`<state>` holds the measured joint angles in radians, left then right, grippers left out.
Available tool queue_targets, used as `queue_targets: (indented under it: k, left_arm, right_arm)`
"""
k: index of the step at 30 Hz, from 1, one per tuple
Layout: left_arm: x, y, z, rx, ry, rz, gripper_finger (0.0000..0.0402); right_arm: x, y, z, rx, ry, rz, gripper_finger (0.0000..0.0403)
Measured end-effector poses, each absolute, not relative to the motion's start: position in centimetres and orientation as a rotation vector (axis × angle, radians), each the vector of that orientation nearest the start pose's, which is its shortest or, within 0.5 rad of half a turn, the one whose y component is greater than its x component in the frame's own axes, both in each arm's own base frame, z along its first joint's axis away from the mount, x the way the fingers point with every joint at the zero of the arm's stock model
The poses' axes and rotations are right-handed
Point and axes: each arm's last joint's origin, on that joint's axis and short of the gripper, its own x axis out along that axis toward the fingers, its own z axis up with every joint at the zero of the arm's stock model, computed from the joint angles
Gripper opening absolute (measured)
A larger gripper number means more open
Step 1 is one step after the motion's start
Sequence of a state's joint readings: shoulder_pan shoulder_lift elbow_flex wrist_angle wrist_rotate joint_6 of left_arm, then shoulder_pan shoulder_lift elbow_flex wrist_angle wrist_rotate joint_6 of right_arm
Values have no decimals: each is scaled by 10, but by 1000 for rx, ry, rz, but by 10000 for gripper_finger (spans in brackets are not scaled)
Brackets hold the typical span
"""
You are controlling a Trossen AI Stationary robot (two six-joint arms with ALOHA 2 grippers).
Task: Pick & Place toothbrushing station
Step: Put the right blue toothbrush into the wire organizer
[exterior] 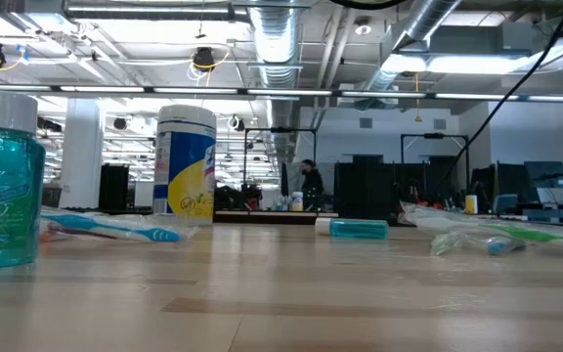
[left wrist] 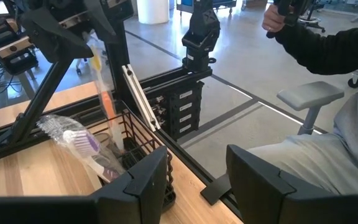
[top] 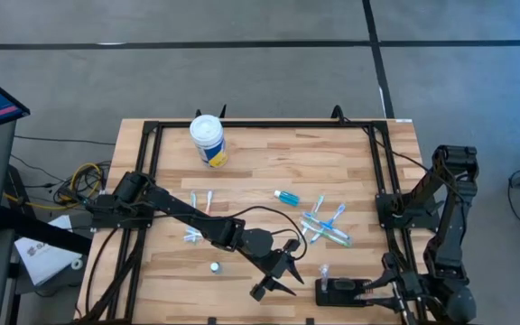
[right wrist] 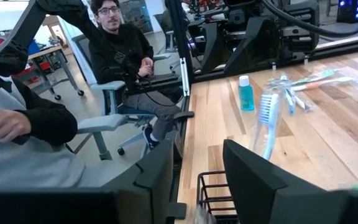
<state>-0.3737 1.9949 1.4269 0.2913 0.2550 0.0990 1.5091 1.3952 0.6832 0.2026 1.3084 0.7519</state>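
Observation:
The toothbrushing station (top: pixel 339 291), a small black wire holder, stands near the table's near edge, right of centre. Wrapped toothbrushes stand upright in it: a purple-bristled one (left wrist: pixel 82 142) and an orange-and-white one (right wrist: pixel 267 118). My left gripper (top: pixel 273 278) is open and empty just left of the holder (left wrist: pixel 138 146). My right gripper (top: pixel 368 290) is open at the holder's right end, and the holder's wire rim (right wrist: pixel 213 177) shows between and behind its fingers. Neither gripper shows in the low view. My right gripper comes level at the station's right end from the table's right side. Its own right finger (right wrist: pixel 260 186) covers part of the wire rim, so I cannot tell whether it touches the holder. The holder stands on the table.
A white-lidded yellow-and-blue tub (top: pixel 208 140) stands at the back. A teal tube (top: pixel 286 196) and loose wrapped toothbrushes (top: pixel 325 224) lie mid-table, more brushes (top: pixel 197 221) to the left. A small teal bottle (right wrist: pixel 245 93) stands upright. People (right wrist: pixel 126 56) sit beyond the table's near edge.

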Motion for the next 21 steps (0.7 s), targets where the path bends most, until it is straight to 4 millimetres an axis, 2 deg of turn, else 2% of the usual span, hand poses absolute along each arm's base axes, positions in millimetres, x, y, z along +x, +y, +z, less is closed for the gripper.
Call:
queue_targets:
  k: [7, 21]
  left_arm:
    - [425, -175, 237, 112, 250, -638, 159]
    - [425, -175, 237, 111, 251, -638, 159]
  right_arm:
    - [47, 254, 226, 199, 127, 146, 112]
    - [60, 231, 250, 222, 98, 66, 112]
